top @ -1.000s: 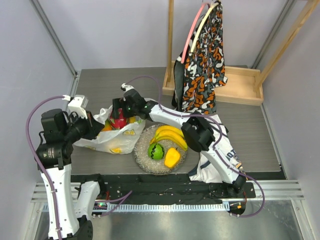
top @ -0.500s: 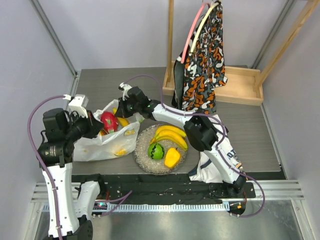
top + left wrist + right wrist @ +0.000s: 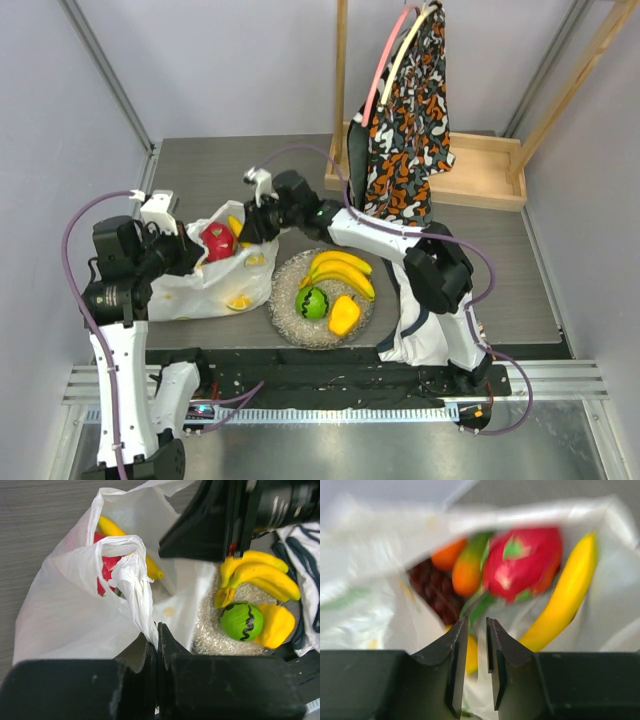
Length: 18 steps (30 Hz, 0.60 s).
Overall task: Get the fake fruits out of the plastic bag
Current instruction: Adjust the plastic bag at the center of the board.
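The plastic bag [image 3: 215,285] lies left of the plate, its mouth held up. My left gripper [image 3: 157,630] is shut on the bag's gathered rim [image 3: 135,585]. Inside lie a red fruit [image 3: 525,562], a banana [image 3: 565,600], an orange-green fruit [image 3: 467,572] and dark grapes [image 3: 432,587]. My right gripper [image 3: 476,622] hovers at the bag's mouth just short of the red fruit, its jaws a narrow gap apart and holding nothing. From above, the right gripper [image 3: 248,228] sits beside the red fruit [image 3: 217,240]. Bananas [image 3: 342,272], a green ball [image 3: 313,302] and a yellow pepper [image 3: 344,315] rest on the plate [image 3: 285,318].
An orange-black patterned cloth bag [image 3: 405,130] hangs on a rack over a wooden tray [image 3: 480,175] at the back right. A white jersey [image 3: 440,320] lies under the right arm near the front edge.
My right gripper, wide open over the red fruit a second ago, has risen a little with its jaws narrowed. The red fruit stayed in the bag and now shows fully.
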Motion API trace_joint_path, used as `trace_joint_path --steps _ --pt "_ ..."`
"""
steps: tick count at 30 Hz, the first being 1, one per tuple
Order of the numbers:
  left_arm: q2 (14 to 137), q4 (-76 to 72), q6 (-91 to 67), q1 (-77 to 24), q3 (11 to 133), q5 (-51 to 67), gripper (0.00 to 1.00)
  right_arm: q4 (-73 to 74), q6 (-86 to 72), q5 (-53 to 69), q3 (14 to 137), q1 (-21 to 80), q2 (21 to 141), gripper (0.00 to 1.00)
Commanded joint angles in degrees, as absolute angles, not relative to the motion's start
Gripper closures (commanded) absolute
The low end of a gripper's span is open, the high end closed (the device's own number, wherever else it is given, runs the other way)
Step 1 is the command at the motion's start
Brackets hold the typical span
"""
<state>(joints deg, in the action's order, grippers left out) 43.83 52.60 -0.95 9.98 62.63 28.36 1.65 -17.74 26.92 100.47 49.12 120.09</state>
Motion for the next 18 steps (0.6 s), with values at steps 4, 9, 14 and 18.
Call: trace_joint_path --steps 4,9,14,18 --pt "37.3 59.3 7.7 10.4 61.8 21.1 1.0 9.6 -2.2 23.1 93.2 54.6 118.0 0.67" --pt "38.9 61.2 8.9 10.3 64.6 23.0 1.0 12.5 0.1 21.6 99.1 53.4 119.5 0.65" --pt "40.2 63.5 10.7 10.4 65.9 26.4 1.0 9.5 -4.5 19.7 106.2 52.8 123.0 0.41" --pt "40.2 63.4 10.4 10.4 65.0 29.4 0.91 6.9 -10.6 15.2 110.2 52.8 128.2 0.04"
